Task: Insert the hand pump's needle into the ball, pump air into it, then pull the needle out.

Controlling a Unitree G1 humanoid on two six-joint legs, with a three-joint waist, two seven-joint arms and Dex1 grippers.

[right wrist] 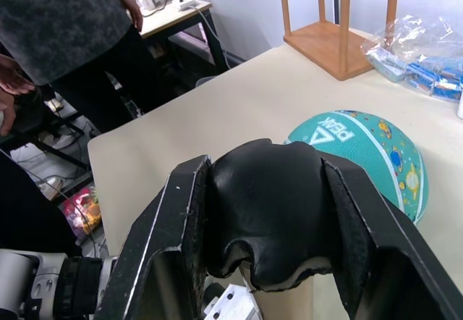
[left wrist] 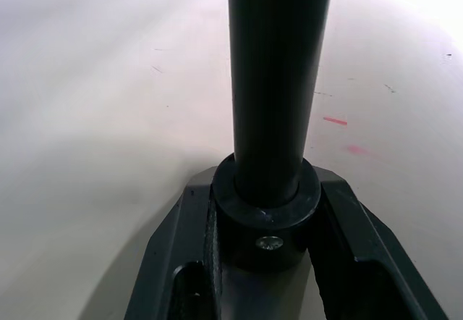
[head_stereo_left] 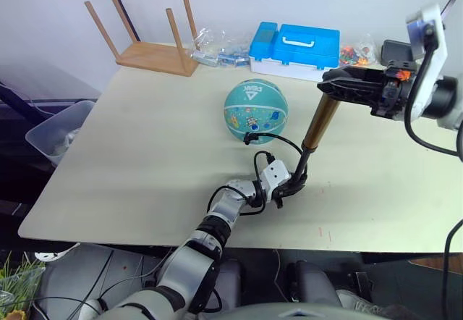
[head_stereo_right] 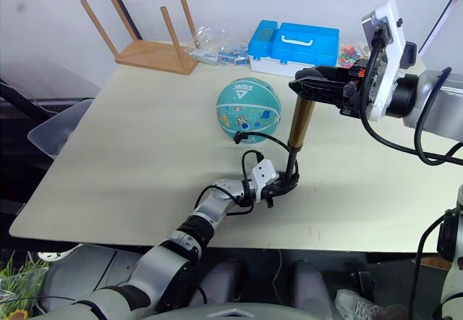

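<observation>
The teal ball (head_stereo_left: pixel 255 109) with a white triangle logo rests on the table's middle. Just to its right the hand pump (head_stereo_left: pixel 319 122) stands nearly upright, gold barrel above a black rod. My left gripper (head_stereo_left: pixel 291 187) is shut on the pump's black lower end (left wrist: pixel 266 219) near the table surface. My right gripper (head_stereo_left: pixel 338 86) is shut on the black handle (right wrist: pixel 269 215) at the pump's top. A thin black hose (head_stereo_left: pixel 278 140) loops from the pump's base up to the ball's front underside; the needle itself is too small to make out.
An upturned wooden stool (head_stereo_left: pixel 154 48) lies at the table's back left, plastic bags (head_stereo_left: pixel 217 48) and a blue-and-white case (head_stereo_left: pixel 296 49) along the back edge. A grey bin (head_stereo_left: pixel 58 132) stands off the table's left side. A person (right wrist: pixel 79 38) stands beyond the left side.
</observation>
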